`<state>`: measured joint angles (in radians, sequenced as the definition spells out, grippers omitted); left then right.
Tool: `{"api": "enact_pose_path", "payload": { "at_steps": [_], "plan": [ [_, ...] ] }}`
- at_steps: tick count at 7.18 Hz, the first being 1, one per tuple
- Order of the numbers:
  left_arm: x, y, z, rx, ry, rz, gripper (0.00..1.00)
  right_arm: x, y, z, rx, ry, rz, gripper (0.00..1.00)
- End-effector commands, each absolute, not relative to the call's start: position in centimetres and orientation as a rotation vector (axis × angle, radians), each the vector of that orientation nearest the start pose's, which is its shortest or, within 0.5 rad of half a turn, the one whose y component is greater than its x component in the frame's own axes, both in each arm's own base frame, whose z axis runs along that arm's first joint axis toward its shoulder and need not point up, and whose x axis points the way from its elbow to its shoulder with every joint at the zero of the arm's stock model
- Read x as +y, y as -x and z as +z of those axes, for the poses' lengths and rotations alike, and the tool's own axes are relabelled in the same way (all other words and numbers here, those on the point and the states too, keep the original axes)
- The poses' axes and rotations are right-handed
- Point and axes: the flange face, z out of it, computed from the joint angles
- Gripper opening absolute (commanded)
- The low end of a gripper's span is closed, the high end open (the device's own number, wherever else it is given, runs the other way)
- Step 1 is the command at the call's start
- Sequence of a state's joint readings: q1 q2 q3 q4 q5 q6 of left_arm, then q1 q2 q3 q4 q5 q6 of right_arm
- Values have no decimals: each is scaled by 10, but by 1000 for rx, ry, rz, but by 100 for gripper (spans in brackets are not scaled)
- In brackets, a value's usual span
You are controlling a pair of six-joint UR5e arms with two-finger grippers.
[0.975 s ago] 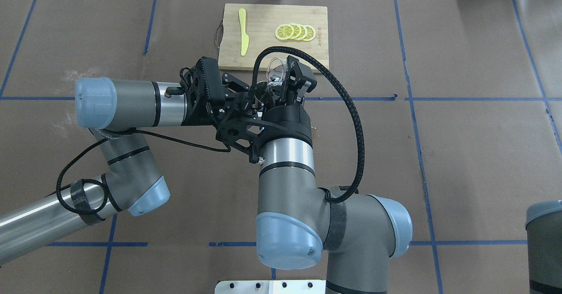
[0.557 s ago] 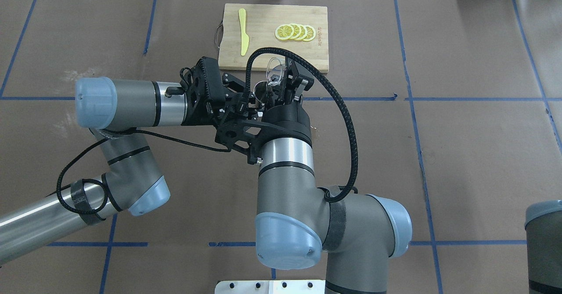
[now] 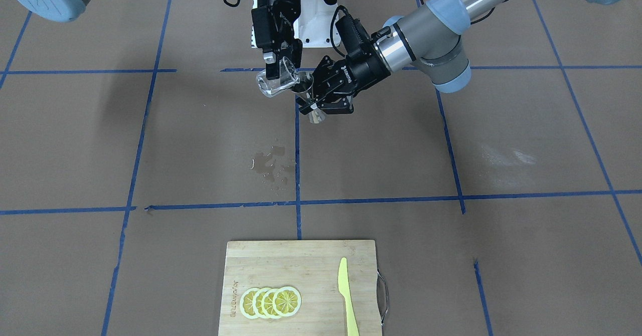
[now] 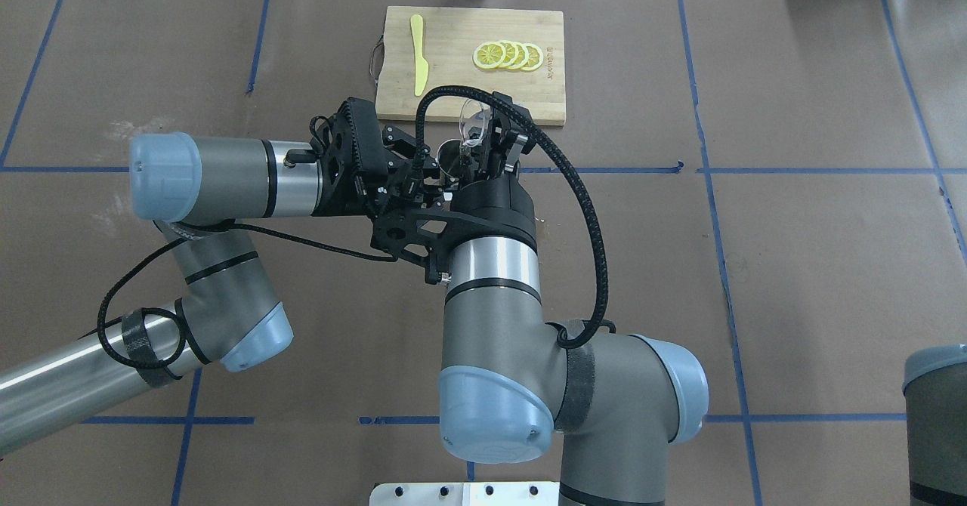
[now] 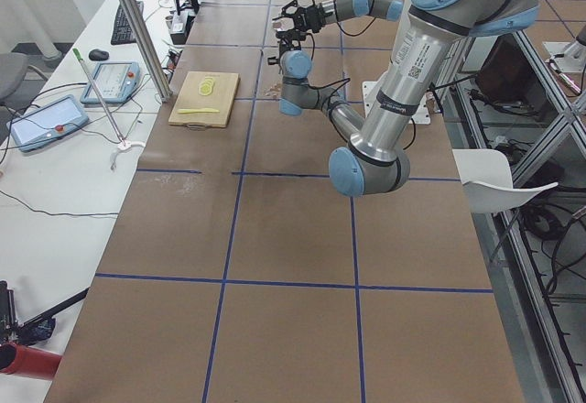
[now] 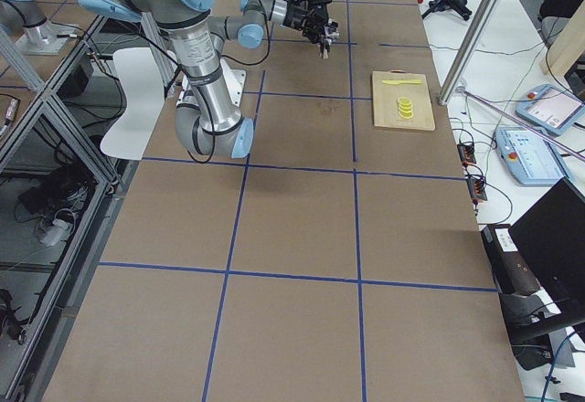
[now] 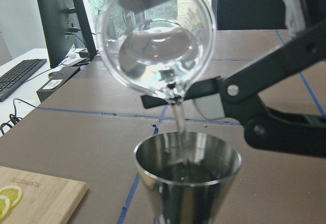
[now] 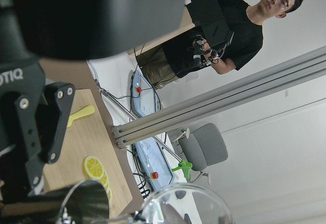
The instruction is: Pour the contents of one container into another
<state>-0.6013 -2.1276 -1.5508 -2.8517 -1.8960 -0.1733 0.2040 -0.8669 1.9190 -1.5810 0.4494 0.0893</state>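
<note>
— What is seen on the left, looking from over the robot's shoulders?

— The left gripper (image 3: 315, 106) is extended from the left. Its fingers are pinched on the narrow waist of the jigger (image 7: 187, 180), which is held upright in the air above the middle of the table (image 3: 501, 140).

— And just to the right of it?

— The glass cup (image 7: 153, 46) is held tilted, with its mouth tipped down over the jigger's rim from the far right. A thin clear stream is seen running from the cup's lip into the jigger's upper cone, where some liquid is gathered. The cup is clamped between the fingers of the right gripper (image 3: 283, 67), whose arm is extended from the near side.

— What is laid on the table itself?

— A wet patch (image 3: 271, 165) is seen on the brown cover, between the two raised vessels and the far edge. At that far edge a wooden board (image 4: 453, 83) is laid flat. A yellow knife (image 4: 418, 54) is set on its left part and a row of overlapping lemon slices (image 4: 508, 55) on its right.
</note>
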Motion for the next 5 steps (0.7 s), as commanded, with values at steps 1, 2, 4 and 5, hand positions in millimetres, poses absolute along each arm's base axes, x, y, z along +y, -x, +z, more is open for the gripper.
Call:
{"api": "enact_pose_path", "payload": {
  "at_steps": [1,2,4,5],
  "plan": [
    [-439,-461,203,1215,-1447,850,0,-331,500,81,152,-1360,-505,0],
    [-439,-461,203,1215,-1447,850,0,-331,499,78,139,-1364,-496,0],
    [-439,-461,203,1215,-1447,850,0,-330,494,74,93,-1372,-457,0],
    [-439,-461,203,1215,-1447,850,0,-329,492,72,7,-1382,-367,0]
  ]
}}
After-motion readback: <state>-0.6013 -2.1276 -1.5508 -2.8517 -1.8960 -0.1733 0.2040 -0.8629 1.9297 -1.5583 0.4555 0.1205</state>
